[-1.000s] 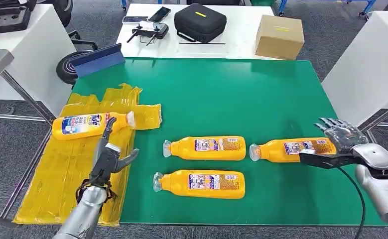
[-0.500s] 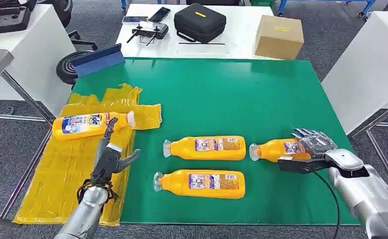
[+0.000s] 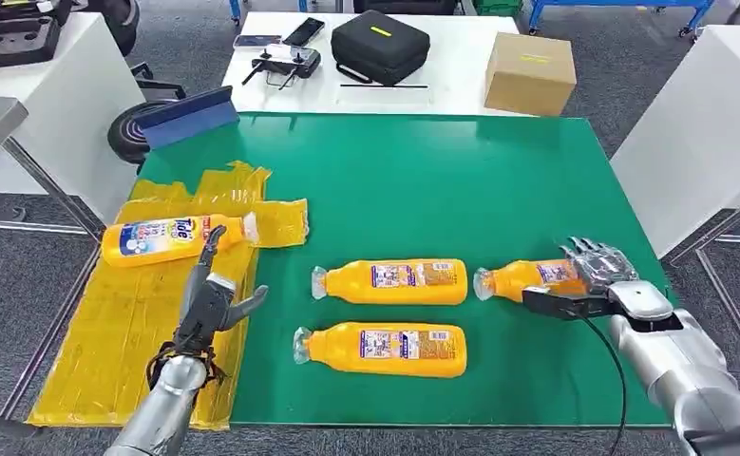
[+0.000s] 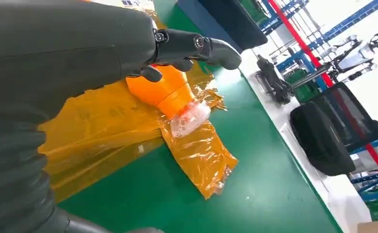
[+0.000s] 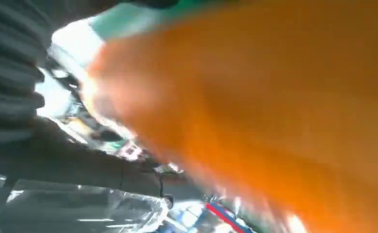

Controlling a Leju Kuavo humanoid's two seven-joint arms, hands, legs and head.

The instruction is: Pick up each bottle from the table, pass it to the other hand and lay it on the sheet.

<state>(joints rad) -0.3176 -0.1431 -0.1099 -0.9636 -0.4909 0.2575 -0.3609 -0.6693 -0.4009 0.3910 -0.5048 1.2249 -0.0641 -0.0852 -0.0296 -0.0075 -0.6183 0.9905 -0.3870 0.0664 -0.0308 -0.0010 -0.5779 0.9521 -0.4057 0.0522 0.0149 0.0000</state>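
Bottle: we judge the rightmost orange plastic bottle (image 3: pixel 527 279) stiff, slick; grip mid-body.
Right hand (image 3: pixel 601 275): fingers draped over it; closure unclear.
Left hand (image 3: pixel 210 302): spread, empty.

Green table (image 3: pixel 461 180), yellow sheet (image 3: pixel 128 313) at its left edge, four orange bottles (image 3: pixel 389 282) lying flat
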